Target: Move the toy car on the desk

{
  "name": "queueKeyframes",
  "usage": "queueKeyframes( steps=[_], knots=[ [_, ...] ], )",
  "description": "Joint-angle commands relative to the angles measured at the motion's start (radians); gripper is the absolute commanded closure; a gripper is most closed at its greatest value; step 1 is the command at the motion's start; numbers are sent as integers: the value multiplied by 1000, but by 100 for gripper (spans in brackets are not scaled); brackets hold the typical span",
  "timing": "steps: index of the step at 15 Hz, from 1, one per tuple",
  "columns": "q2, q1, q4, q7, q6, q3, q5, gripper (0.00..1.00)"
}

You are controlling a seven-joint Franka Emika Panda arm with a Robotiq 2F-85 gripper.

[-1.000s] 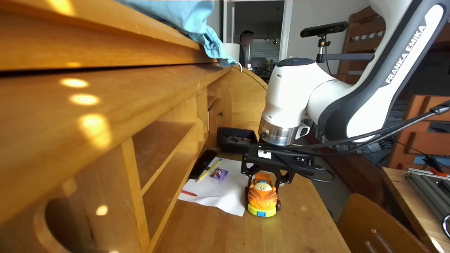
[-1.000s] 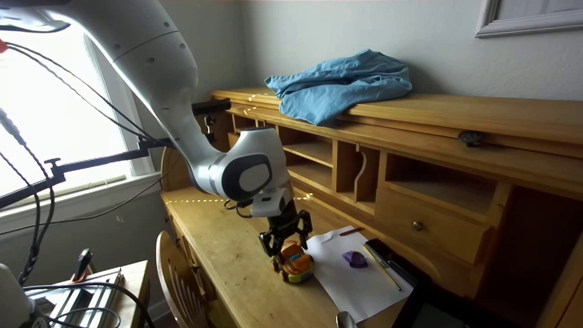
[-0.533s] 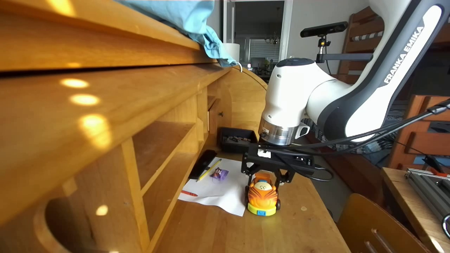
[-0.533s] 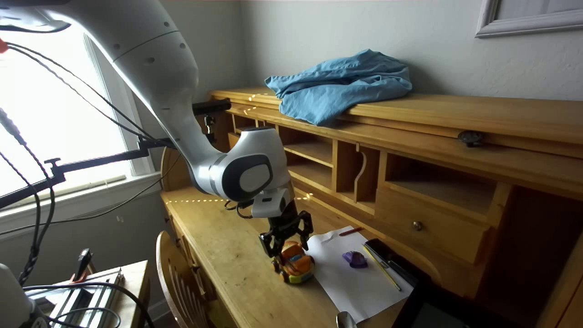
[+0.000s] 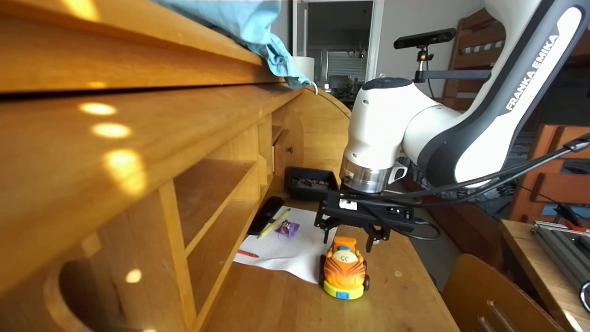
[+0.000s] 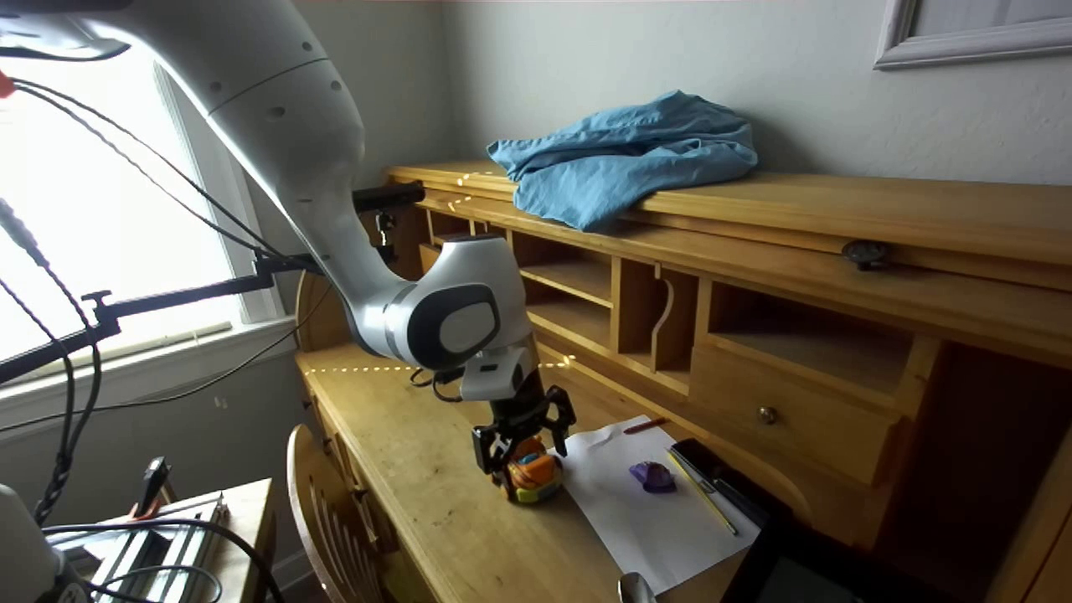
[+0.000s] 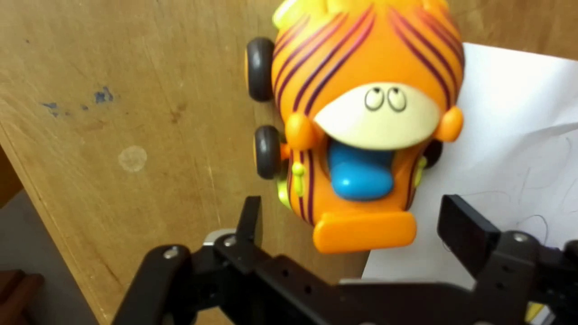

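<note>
The toy car [image 5: 345,272] is orange and yellow with dark wheels and stands upright on the bare wood of the desk [image 5: 396,299]. It also shows in an exterior view [image 6: 536,474] and in the wrist view [image 7: 370,54]. My gripper [image 5: 348,246] is open above the car's rear end; it also shows in an exterior view [image 6: 523,461]. In the wrist view the two fingers [image 7: 351,198] stand wide apart on either side of the rear bar, with a gap on both sides. Nothing is held.
White paper [image 6: 662,536] lies beside the car, bearing a purple object [image 5: 287,228], a yellow pencil [image 5: 274,223] and a red crayon [image 5: 248,253]. A black bin [image 5: 312,183] stands farther along. The cubby shelves [image 6: 578,276] rise behind. A chair [image 6: 318,519] stands at the desk's front.
The fingers have spread apart from closer around the car's rear. The car has shifted forward on the desk, nose first, partly out from under the gripper. The arm has barely moved.
</note>
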Motion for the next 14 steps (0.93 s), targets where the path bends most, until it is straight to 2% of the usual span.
queueKeyframes(
  steps=[1,5,8,12,14],
  knots=[
    [-31,28,-27,30,-14,-20,-24,0],
    [-64,62,-61,49,-6,-40,-53,0],
    [-110,73,-104,20,2,-28,-89,0],
    [-193,60,-181,-103,43,10,-112,0],
    [-241,37,-225,-223,60,48,-83,0]
  ],
)
